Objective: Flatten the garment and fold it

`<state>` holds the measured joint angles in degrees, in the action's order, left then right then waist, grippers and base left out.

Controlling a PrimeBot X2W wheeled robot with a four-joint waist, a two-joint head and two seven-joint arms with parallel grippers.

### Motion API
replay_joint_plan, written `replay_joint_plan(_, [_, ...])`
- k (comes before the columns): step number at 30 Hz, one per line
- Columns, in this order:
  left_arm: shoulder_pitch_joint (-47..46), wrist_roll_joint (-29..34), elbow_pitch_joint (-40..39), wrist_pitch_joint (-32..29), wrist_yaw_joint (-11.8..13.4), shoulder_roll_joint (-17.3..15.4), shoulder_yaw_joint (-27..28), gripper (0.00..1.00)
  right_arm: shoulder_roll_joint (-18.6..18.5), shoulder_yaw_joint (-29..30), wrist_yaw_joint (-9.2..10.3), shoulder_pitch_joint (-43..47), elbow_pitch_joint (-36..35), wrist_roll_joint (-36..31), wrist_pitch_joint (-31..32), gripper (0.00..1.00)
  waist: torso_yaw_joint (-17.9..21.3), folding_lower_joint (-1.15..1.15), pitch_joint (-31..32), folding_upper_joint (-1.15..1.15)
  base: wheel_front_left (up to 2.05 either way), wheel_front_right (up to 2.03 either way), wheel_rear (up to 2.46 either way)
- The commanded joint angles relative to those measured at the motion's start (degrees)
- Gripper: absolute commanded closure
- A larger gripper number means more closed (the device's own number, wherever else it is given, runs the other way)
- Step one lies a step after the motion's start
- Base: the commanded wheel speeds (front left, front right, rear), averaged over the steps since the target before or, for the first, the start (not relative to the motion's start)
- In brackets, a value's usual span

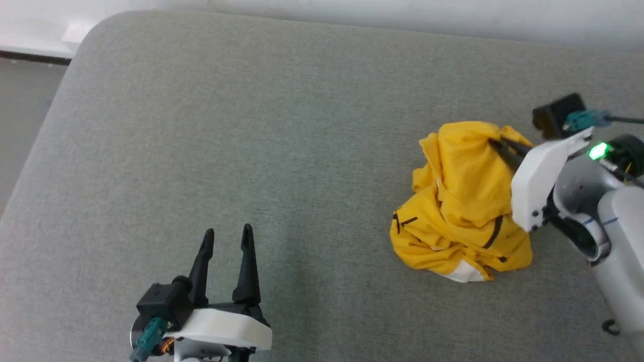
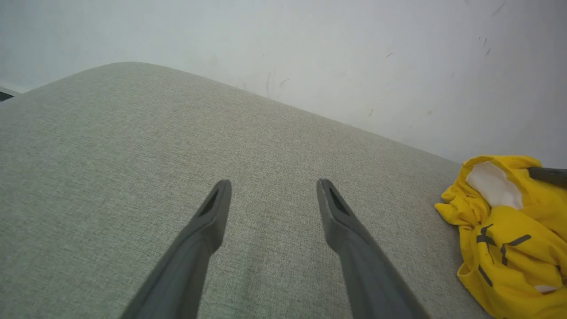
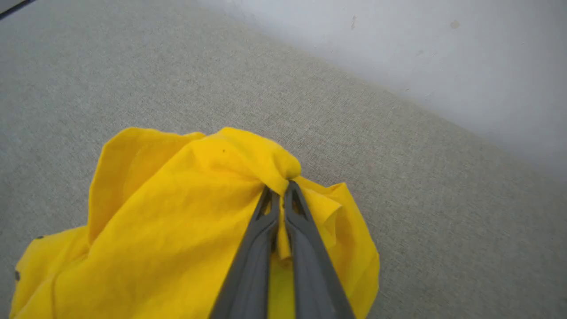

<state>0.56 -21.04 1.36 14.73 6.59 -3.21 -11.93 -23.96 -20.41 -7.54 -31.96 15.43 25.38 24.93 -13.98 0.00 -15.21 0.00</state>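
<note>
The garment [image 1: 463, 206], a mustard-yellow T-shirt with black stripes and white patches, lies crumpled in a heap on the right of the grey cushion. My right gripper [image 1: 495, 143] reaches in from the right and is shut on a fold of cloth at the top of the heap; in the right wrist view the two fingers [image 3: 299, 230] pinch the yellow cloth [image 3: 186, 212] between them at the right gripper's tips [image 3: 281, 188]. My left gripper [image 1: 227, 237] stands open over bare cushion at the lower left, well apart from the shirt. Its wrist view has the left gripper [image 2: 272, 188] with the garment [image 2: 509, 239] at the right edge.
The grey fabric cushion [image 1: 251, 125] spreads wide to the left of and behind the shirt. A pale wall [image 1: 402, 15] runs along its far edge. The cushion's rounded left corner drops off to grey floor [image 1: 20, 130].
</note>
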Motion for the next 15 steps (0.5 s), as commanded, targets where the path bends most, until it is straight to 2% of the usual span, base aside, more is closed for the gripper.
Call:
replay_joint_plan(1, [0.1, 0.5, 0.2, 0.3, -0.2, 0.3, 0.4, 0.00, 0.4, 1.4, 0.05, -1.7, -0.3, 0.5, -1.2, 1.00, 4.0, 0.00, 3.4, 0.00, 0.00, 0.00, 0.00])
replay_joint_plan(5, [1.0, 1.2, 0.2, 0.3, -0.5, 0.3, 1.4, 0.00, 0.3, 7.5, 0.05, -2.3, -1.5, 0.0, -4.4, 1.00, 7.6, 0.00, 5.5, 0.00, 0.00, 0.00, 0.00])
replay_joint_plan(8, [1.7, 1.6, 0.3, 0.3, -0.7, 0.2, 1.9, 0.00, -0.8, 14.0, 0.05, 0.5, -2.6, -1.5, -5.9, 1.00, 9.9, 0.00, 6.4, 0.00, 0.00, 0.00, 0.00])
replay_joint_plan(11, [2.4, 1.7, 0.3, 0.3, -0.8, -0.2, 2.1, 0.00, -1.5, 22.5, 0.05, 6.8, -4.1, -3.6, -6.1, 1.00, 11.8, 0.00, 6.8, 0.00, 0.00, 0.00, 0.00])
replay_joint_plan(15, [2.7, 1.8, 0.6, 0.1, -1.2, -0.7, 1.7, 0.00, -0.5, 35.2, 0.05, 18.6, -5.0, -7.6, -5.8, 1.00, 13.1, 0.00, 6.8, 0.00, 0.00, 0.00, 0.00])
